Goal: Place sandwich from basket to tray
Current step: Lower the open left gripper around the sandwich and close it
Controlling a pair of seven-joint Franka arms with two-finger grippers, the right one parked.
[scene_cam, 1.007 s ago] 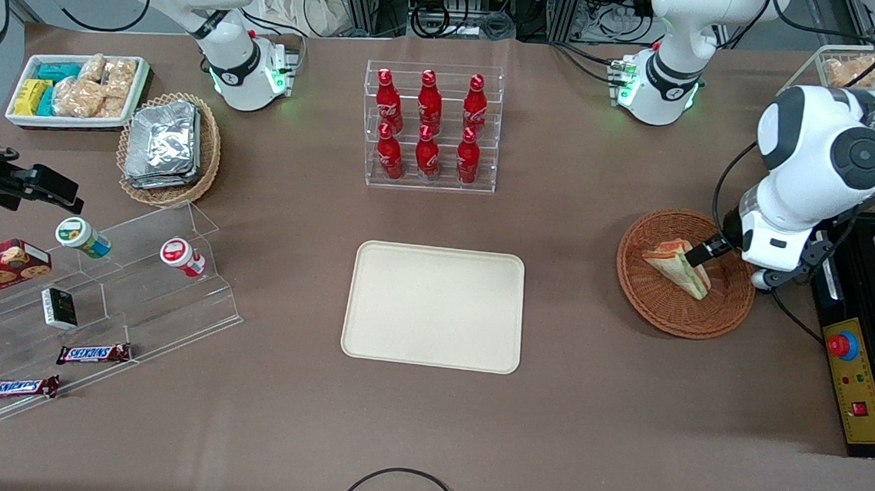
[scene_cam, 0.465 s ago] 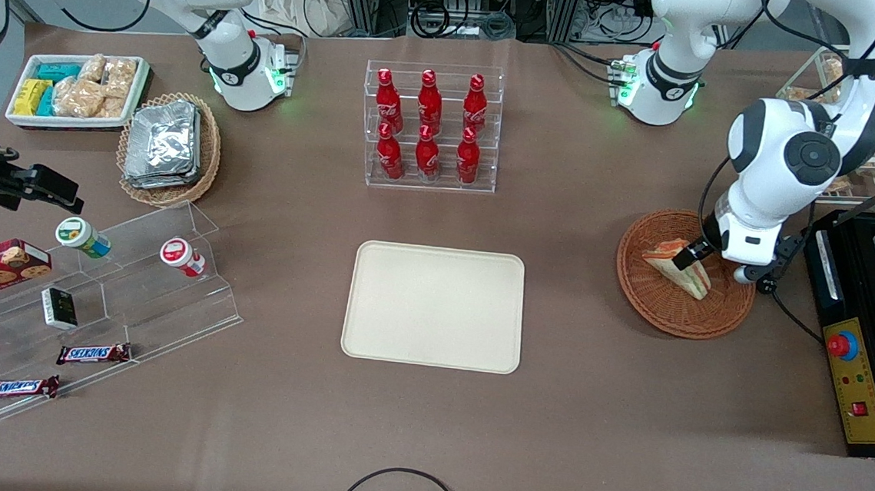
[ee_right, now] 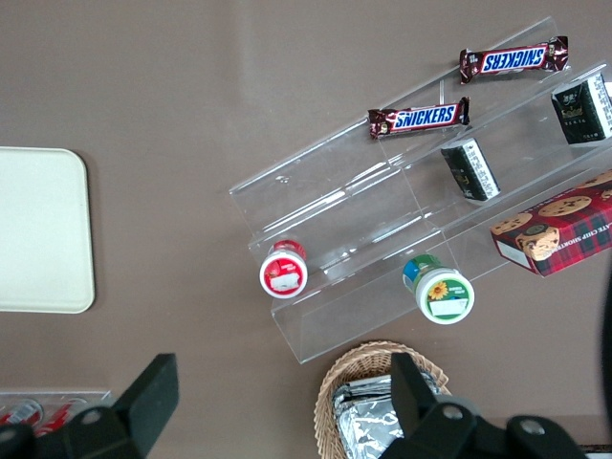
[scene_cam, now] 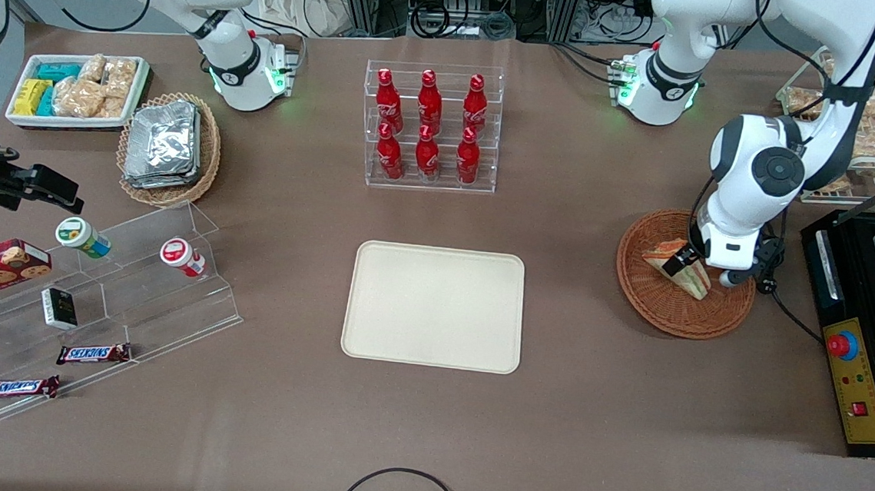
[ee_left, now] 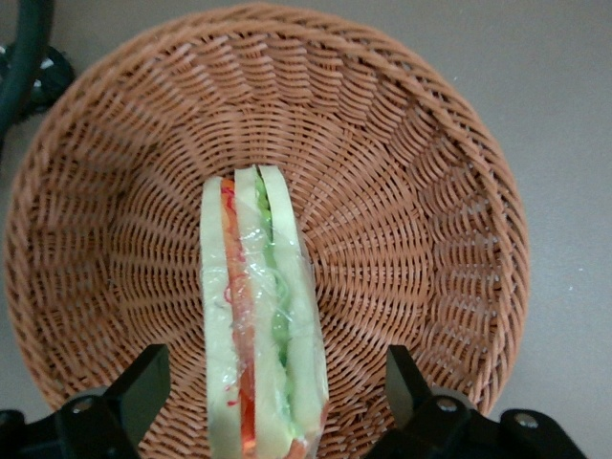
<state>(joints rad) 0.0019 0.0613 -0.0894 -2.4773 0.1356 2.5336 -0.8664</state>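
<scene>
The sandwich (scene_cam: 675,266), a plastic-wrapped wedge of white bread with green, orange and red layers, lies in the reddish-brown wicker basket (scene_cam: 656,307) toward the working arm's end of the table. My left gripper (scene_cam: 684,264) is above the basket, over the sandwich. In the left wrist view the gripper (ee_left: 273,382) is open, with one black finger (ee_left: 143,382) on each side of the sandwich (ee_left: 258,325) and a gap between each finger and the bread. The basket's weave (ee_left: 402,191) lies beneath them. The cream-beige tray (scene_cam: 434,306) lies bare mid-table.
A clear rack of red bottles (scene_cam: 430,126) stands farther from the front camera than the tray. A black machine with a yellow control panel (scene_cam: 852,378) sits beside the basket. A wire basket of bread (scene_cam: 869,129) stands nearby. Acrylic snack shelves (scene_cam: 95,291) lie toward the parked arm's end.
My left arm has lowered over the basket, and the gripper has come down closer to the sandwich. The sandwich has not moved.
</scene>
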